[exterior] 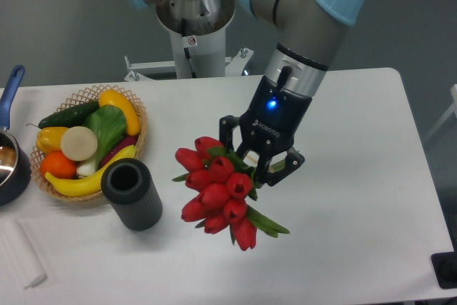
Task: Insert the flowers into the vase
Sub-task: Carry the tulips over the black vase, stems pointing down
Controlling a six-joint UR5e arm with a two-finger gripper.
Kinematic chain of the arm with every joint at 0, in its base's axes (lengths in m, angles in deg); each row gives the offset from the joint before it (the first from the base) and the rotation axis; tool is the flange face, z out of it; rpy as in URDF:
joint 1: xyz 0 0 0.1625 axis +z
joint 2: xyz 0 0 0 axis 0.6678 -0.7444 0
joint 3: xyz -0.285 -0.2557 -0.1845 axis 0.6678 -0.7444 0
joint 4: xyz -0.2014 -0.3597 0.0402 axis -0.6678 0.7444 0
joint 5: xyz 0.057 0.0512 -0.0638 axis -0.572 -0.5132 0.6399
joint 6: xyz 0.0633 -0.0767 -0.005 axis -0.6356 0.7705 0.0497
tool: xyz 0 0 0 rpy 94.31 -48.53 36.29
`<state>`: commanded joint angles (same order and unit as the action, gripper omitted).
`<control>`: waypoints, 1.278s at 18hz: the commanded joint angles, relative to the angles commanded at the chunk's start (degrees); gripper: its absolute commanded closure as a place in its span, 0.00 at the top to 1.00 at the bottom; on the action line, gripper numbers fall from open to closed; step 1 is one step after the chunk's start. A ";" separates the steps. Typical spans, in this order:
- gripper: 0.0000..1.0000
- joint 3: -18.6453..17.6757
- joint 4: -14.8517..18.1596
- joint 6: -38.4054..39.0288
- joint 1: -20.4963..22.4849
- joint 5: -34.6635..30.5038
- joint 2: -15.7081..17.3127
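Arm angled down-left, gripper clamping flowers — beside vase
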<state>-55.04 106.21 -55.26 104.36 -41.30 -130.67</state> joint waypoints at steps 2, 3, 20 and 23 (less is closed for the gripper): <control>0.34 0.09 -1.67 1.05 -0.36 5.16 -0.09; 0.34 0.00 -2.37 1.84 -0.36 8.59 -0.35; 0.34 -7.29 -2.47 1.76 -8.35 28.21 0.53; 0.34 -7.29 -2.47 1.76 -8.44 30.94 0.79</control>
<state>-62.34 103.74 -53.49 95.92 -10.36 -129.88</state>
